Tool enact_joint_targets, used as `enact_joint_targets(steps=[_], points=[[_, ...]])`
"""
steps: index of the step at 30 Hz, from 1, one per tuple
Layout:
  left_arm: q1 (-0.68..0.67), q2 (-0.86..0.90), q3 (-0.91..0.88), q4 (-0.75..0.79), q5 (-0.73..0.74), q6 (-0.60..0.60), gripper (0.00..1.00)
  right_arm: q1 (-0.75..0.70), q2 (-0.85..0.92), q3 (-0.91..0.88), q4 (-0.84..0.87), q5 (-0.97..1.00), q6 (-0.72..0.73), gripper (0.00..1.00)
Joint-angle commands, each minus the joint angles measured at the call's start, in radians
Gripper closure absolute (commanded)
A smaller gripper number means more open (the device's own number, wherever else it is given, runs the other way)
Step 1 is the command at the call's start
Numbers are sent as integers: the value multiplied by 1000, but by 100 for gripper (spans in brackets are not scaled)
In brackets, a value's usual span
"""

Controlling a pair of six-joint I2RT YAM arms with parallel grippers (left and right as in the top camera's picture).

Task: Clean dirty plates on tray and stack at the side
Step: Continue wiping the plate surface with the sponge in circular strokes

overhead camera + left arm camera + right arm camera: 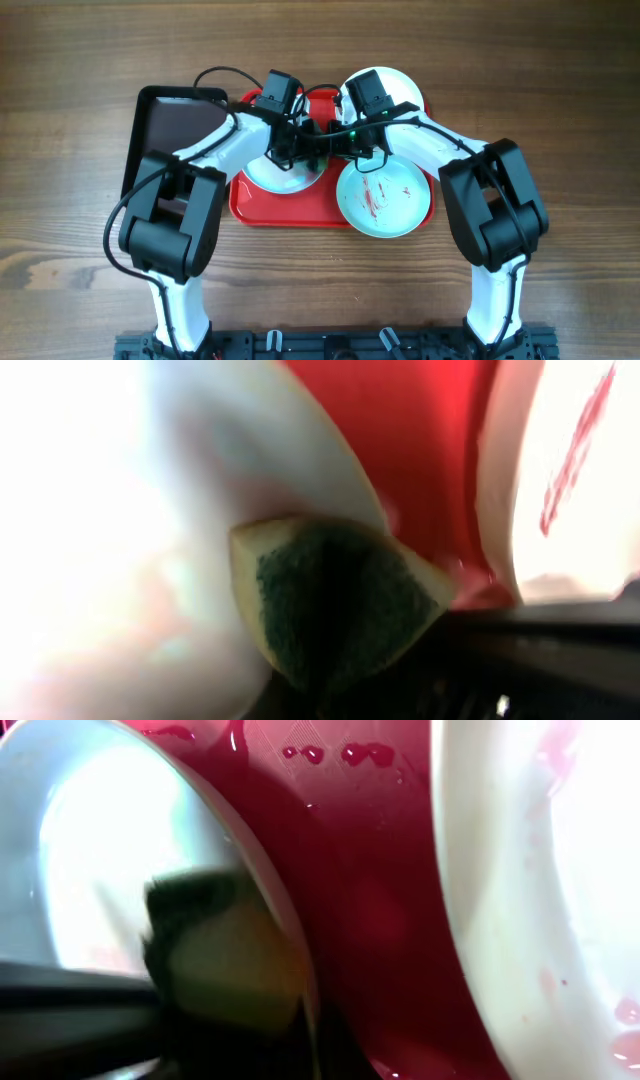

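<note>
The red tray [290, 212] holds a pale mint plate [280, 180] at its left and a mint plate with dark red smears [392, 200] at its right. A white plate [402, 86] lies at the tray's far right corner, partly under the right arm. My left gripper [297, 150] is shut on a yellow-and-green sponge [340, 600], which is pressed on the left plate [120, 510]. My right gripper [335, 145] sits at that plate's right rim [300, 970] and appears shut on it. The sponge also shows in the right wrist view [220, 955].
A black tray [165, 120] lies to the left of the red tray, touching it. Red droplets [345, 754] lie on the tray floor between the plates. Bare wooden table surrounds both trays.
</note>
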Motion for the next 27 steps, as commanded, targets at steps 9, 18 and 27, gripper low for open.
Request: enact_joint_targets(steps=[9,18,27], points=[[88,26,-21,-29,-705,-117,96,11,41,-7,-6,-4,-12,96],[81,26,-21,-257,-534,-116,96,11,41,-7,-6,-4,-13,96],[81,26,-21,-464,-143,5,96,11,41,-7,-3,-5,-11,96]])
